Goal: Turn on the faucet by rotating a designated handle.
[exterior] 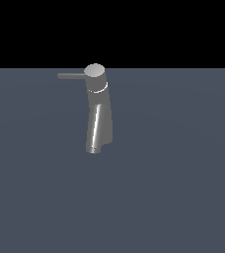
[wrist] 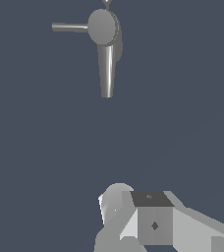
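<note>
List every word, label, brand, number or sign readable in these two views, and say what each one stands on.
None: no view shows readable text.
The faucet, its handle and the floor are plain grey.
The gripper bears only small dark diamond marks, no letters or digits.

Fingers (wrist: 133, 216) cut off by the wrist view's edge, their spread unreadable; absent from the exterior view.

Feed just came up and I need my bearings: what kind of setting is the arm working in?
Most likely a bare simulated test scene, not a real kitchen or bathroom: a lone faucet with its handle stands on a flat, featureless grey floor under a black void. No sink, walls or counter.
</note>
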You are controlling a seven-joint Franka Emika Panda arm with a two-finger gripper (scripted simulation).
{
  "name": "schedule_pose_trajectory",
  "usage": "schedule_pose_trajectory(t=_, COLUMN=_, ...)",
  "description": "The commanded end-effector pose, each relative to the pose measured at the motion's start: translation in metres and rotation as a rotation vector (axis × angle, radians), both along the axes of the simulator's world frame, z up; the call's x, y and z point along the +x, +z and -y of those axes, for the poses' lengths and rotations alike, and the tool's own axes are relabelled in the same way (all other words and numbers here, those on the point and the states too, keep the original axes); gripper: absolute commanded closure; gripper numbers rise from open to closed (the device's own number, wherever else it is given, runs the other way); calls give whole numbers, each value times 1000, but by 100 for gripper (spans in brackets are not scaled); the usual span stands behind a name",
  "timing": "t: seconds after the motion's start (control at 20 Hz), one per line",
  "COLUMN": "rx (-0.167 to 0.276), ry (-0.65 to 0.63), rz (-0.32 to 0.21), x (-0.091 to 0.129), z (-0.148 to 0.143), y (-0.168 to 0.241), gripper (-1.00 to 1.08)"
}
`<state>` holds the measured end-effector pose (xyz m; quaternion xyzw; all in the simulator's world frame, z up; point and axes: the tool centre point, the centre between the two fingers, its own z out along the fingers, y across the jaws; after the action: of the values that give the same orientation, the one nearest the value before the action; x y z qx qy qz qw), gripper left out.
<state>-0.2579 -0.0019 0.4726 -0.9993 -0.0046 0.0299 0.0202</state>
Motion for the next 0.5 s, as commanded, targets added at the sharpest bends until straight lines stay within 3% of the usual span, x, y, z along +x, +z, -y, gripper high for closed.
schedule_pose_trajectory(t=0.0, rx=0, ry=0, rz=0, x=0, z=0, y=0, gripper=108)
schedule_pose_trajectory(t=0.45, rx=13, ry=5, rz=42, x=8, z=-10, y=12, gripper=108)
